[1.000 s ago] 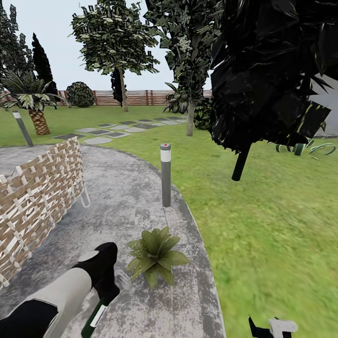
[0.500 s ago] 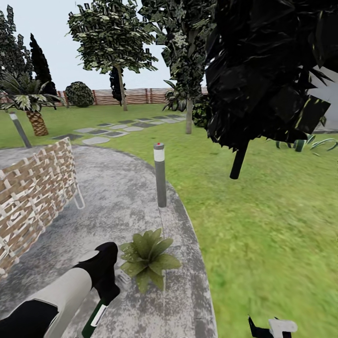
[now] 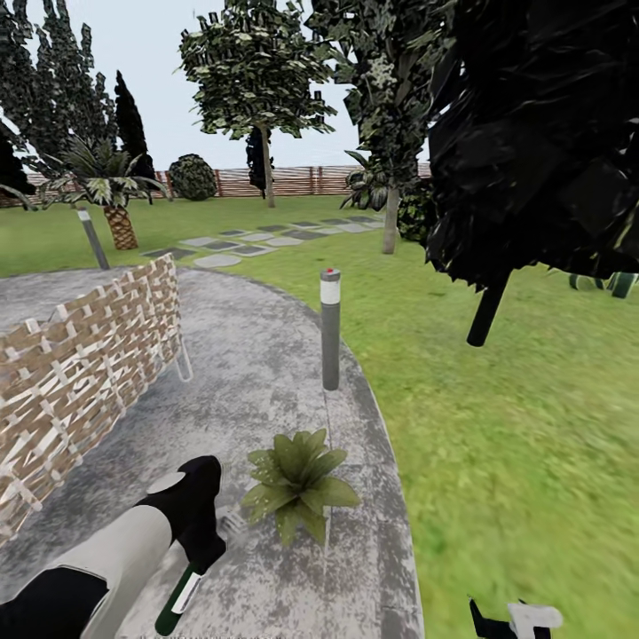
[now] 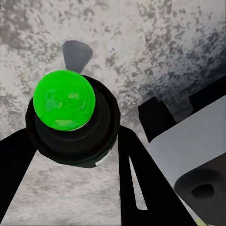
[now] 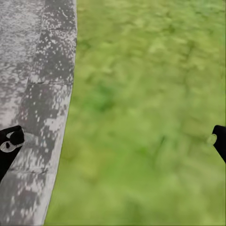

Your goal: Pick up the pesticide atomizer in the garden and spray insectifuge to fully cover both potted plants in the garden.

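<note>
In the head view my left gripper [image 3: 202, 543] hangs low over the paved patio [image 3: 257, 355], shut on the pesticide atomizer [image 3: 180, 596], a slim dark green bottle with a white label that points down and toward me. The left wrist view looks down on its bright green cap [image 4: 64, 100], with my left gripper [image 4: 70, 141] closed around the dark body. One potted plant [image 3: 297, 484], a low rosette of broad green leaves, stands on the paving just right of that gripper. My right gripper [image 5: 113, 141] is open over the lawn beside the patio's edge, and it shows at the head view's bottom edge [image 3: 516, 618].
A grey bollard lamp [image 3: 330, 328] stands just beyond the plant at the patio's rim. A woven wicker screen [image 3: 80, 382] runs along the left. Lawn [image 3: 515, 426] spreads to the right under a dark tree [image 3: 532, 133]. Stepping stones [image 3: 248, 244] and a wooden fence [image 3: 293, 180] lie further back.
The whole picture has slid to the right since half a second ago, so the camera has turned. Both arms hold the same pose and the bottle stays in the left gripper.
</note>
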Robot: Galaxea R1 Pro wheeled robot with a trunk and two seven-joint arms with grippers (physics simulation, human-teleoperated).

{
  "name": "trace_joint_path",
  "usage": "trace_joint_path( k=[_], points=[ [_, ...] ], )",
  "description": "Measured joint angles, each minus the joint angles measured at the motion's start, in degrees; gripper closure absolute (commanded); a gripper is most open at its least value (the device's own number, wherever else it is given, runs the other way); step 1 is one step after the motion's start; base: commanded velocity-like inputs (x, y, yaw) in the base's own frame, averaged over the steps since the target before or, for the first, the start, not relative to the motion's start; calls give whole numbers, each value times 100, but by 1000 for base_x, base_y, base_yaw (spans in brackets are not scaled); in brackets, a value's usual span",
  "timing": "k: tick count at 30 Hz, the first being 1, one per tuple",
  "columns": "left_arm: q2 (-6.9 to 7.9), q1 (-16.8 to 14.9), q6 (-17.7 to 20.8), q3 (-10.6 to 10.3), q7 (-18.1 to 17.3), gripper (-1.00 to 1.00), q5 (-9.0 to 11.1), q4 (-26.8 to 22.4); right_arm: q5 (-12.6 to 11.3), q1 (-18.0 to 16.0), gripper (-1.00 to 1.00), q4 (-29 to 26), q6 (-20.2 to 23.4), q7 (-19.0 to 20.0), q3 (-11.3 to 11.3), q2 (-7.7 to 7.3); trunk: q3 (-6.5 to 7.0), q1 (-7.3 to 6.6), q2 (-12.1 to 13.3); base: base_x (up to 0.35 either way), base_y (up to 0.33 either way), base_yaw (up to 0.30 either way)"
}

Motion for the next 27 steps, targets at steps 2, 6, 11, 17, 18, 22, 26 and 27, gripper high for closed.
trace_joint_path(
  k=[2,6,11,17,18,22,26,27],
  points=[
    [6,-2,1,-1,0,100,3,-15,0,0,-100,0,0,0,0,-1,0,0,0,0,0,214],
    [-70,-78,9,-6,-8,100,3,-68,-4,0,-100,0,0,-1,0,1,0,0,0,0,0,45],
    [-149,-110,32,-6,-17,100,18,-287,-8,0,-100,-3,0,0,0,-1,0,-3,0,195,0,3],
    [-162,-83,31,-64,-18,100,9,-262,-8,0,-100,-2,0,0,1,1,0,-1,0,184,0,0],
    [-162,-68,31,-66,-18,100,10,-249,-8,0,-100,-3,0,0,1,1,0,-1,0,20,0,0],
    [-162,-13,19,-46,-12,100,10,-216,-7,0,-100,0,0,0,0,-2,0,0,0,5,0,0],
    [-68,150,3,-52,3,100,-6,-144,-6,0,-100,0,0,-1,1,1,0,0,0,0,0,0],
    [-18,197,-3,-55,10,100,-15,-136,-4,0,-100,0,0,-1,1,1,0,0,0,0,0,0]
  ],
)
